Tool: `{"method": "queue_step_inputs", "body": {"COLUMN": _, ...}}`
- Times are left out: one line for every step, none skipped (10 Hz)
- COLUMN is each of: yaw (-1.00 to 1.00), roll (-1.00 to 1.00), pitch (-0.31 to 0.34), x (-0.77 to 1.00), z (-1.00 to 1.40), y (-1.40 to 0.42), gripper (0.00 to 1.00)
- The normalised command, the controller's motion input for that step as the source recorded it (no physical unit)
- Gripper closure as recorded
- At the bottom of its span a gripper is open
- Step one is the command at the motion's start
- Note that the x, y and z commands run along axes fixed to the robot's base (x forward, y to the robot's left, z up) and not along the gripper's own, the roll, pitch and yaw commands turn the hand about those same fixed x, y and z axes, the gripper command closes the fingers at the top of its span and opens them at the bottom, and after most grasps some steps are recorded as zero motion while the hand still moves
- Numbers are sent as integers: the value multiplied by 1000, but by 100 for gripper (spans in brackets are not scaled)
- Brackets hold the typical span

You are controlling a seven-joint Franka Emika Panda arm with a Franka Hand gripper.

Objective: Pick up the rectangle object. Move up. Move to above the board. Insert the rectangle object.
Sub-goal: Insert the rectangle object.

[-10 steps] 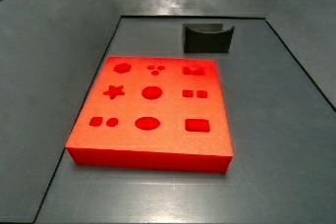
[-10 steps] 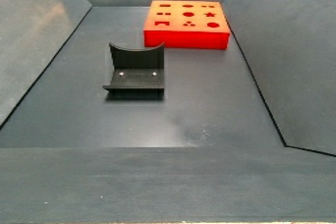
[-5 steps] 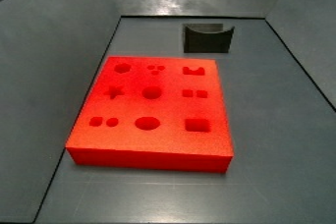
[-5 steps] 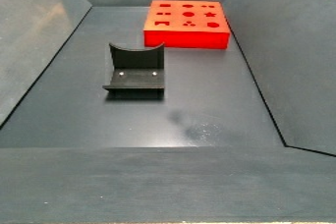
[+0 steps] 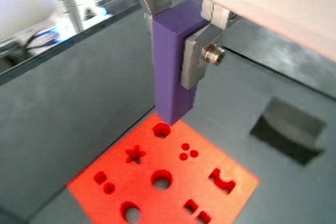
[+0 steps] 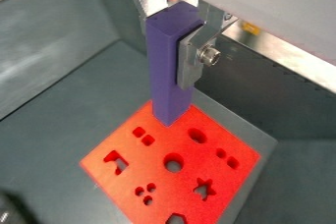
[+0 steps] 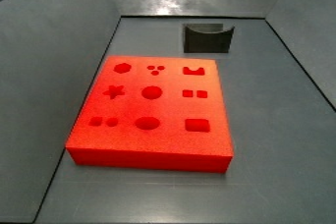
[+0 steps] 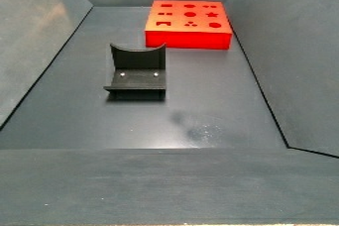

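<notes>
The hand [image 5: 180, 33] is clenched on the rectangle object [image 5: 176, 66], holding it upright, high above the board [image 6: 125, 154] so its lower end can drop straight in. In a side view the fixture [image 8: 137, 70] stands on the worktop [image 8: 199, 121] at about seven o'clock from the board.

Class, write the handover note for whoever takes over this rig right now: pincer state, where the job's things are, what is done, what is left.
Pincer: shut on the rectangle object, seen in both wrist views, out of frame in both side views.
Rectangle object: upright, hanging above the board, clear of it.
Board: flat on the floor; the fixture stands apart from it.
Done: pick-up, lift, travel over the board.
Left: align with the matching cut-out, lower and insert.
</notes>
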Motion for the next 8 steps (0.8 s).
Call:
{"method": "queue_step_inputs", "body": {"yaw": -951, "roll": 0, "pitch": -7, "x": 0, "z": -320, "y": -223, "gripper": 100}}
{"method": "queue_step_inputs", "body": {"yaw": -951, "roll": 0, "pitch": -9, "x": 0, "z": -323, "y": -223, "gripper": 100}}
{"method": "queue_step_inputs", "body": {"yaw": -949, "roll": 0, "pitch": -11, "x": 0, "z": -337, "y": -229, "gripper": 100}}
{"method": "queue_step_inputs", "body": {"yaw": -949, "roll": 0, "pitch": -11, "x": 0, "z": -337, "y": -229, "gripper": 100}}
{"method": "queue_step_inputs", "body": {"yaw": -951, "roll": 0, "pitch": -10, "x": 0, "z": -337, "y": -226, "gripper": 100}}
{"method": "queue_step_inputs", "body": {"yaw": -946, "roll": 0, "pitch": -17, "x": 0, "z": -340, "y": -226, "gripper": 100}}
{"method": "queue_step_inputs", "body": {"yaw": -937, "roll": 0, "pitch": -27, "x": 0, "z": -346, "y": -229, "gripper": 100}}
{"method": "queue_step_inputs", "body": {"yaw": -857, "roll": 0, "pitch": -49, "x": 11, "z": -317, "y": -269, "gripper": 100}}
